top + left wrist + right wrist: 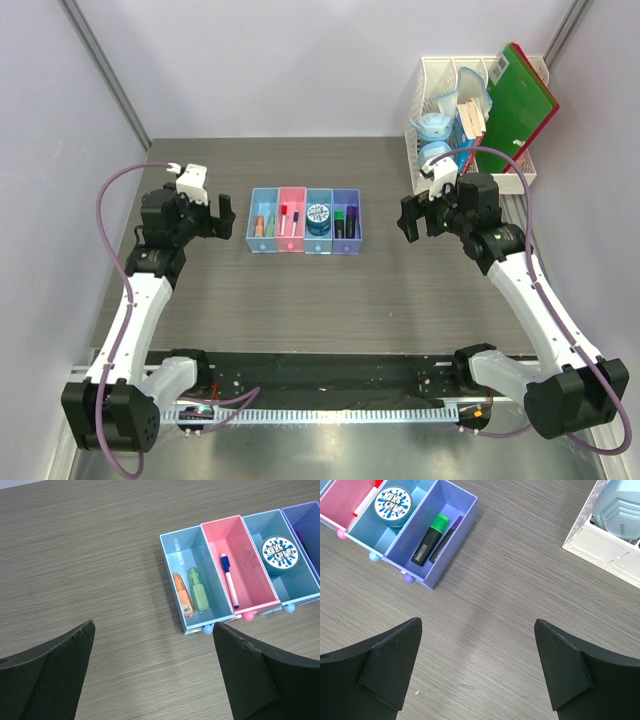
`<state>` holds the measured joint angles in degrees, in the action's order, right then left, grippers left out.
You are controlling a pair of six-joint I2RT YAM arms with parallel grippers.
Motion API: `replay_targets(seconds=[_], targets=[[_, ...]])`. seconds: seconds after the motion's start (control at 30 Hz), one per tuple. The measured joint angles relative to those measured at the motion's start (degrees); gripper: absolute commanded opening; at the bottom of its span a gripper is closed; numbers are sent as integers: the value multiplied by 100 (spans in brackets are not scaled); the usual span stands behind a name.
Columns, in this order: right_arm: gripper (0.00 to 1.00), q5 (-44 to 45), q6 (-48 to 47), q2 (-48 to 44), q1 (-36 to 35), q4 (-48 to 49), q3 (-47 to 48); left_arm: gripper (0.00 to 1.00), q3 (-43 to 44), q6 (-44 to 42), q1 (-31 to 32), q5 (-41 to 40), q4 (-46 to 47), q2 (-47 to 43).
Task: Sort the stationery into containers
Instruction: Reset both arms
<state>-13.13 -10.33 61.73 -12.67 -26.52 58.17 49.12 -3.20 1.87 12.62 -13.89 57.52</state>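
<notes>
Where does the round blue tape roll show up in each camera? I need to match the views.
Top external: the blue tape roll lies mid-table, in the row of bins.
Left wrist: blue tape roll at the upper right.
Right wrist: blue tape roll at the top left.
Shared landmark: the pink bin sits directly left of the roll's own bin in all three views.

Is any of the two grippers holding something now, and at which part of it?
Nothing is held. The left gripper and the right gripper both stand open, with only the table showing between the jaws.
</notes>
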Motion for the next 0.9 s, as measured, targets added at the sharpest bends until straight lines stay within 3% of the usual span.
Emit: replay_targets(seconds=[0.9], targets=[[99,9,2,0,0,46,-2,100,-33,31,-66,214,44,0]])
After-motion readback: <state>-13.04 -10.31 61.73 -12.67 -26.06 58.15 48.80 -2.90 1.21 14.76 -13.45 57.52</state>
